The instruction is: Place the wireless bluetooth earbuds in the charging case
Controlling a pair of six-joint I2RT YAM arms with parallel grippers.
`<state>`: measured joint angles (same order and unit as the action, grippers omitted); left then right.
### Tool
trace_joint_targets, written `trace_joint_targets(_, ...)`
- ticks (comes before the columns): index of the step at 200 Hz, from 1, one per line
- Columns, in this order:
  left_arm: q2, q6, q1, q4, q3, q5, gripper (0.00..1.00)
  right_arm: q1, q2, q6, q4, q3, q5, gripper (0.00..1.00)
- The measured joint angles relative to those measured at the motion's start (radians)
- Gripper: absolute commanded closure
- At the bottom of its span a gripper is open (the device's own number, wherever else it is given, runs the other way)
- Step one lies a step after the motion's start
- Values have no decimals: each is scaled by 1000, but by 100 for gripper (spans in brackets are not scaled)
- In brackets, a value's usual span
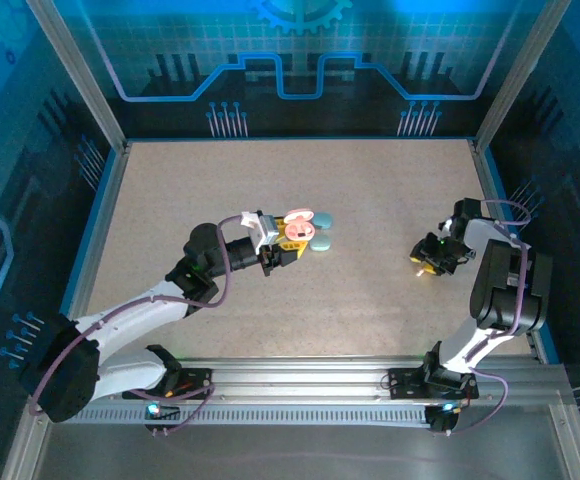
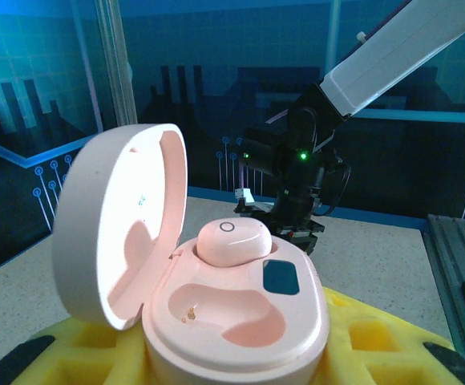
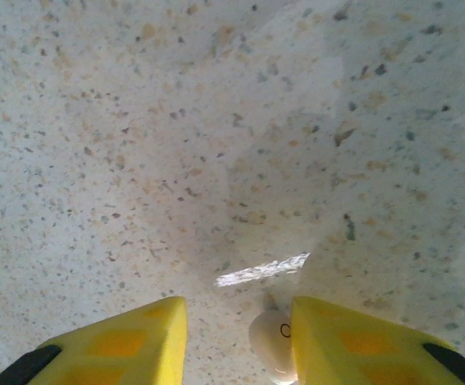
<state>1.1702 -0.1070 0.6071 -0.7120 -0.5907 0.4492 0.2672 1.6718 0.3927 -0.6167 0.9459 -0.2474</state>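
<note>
The left tool (image 1: 286,247) is closed tight on a pink case (image 2: 240,321). The case's lid (image 2: 120,224) stands open. One pink earbud (image 2: 232,239) sits in the back hollow of the case. The right tool (image 3: 236,337) is down near the worktop (image 3: 216,120) with its jaws apart. A little white earbud (image 3: 269,343) lies between them, touching one yellow finger (image 3: 353,341).

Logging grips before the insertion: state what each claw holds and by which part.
Left claw grips the open pink charging case by its base. Right claw straddles a whitish earbud, one finger clear of it: nothing held yet.
</note>
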Motion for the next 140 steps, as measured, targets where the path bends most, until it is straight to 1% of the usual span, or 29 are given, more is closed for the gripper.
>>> trace_joint_targets(75, 0, 0, 0, 0, 0, 0, 68, -57, -17, 18, -20, -16, -21, 61)
trace_joint_targets(140, 0, 0, 0, 0, 0, 0, 68, -66, -64, 24, -43, -29, -16, 59)
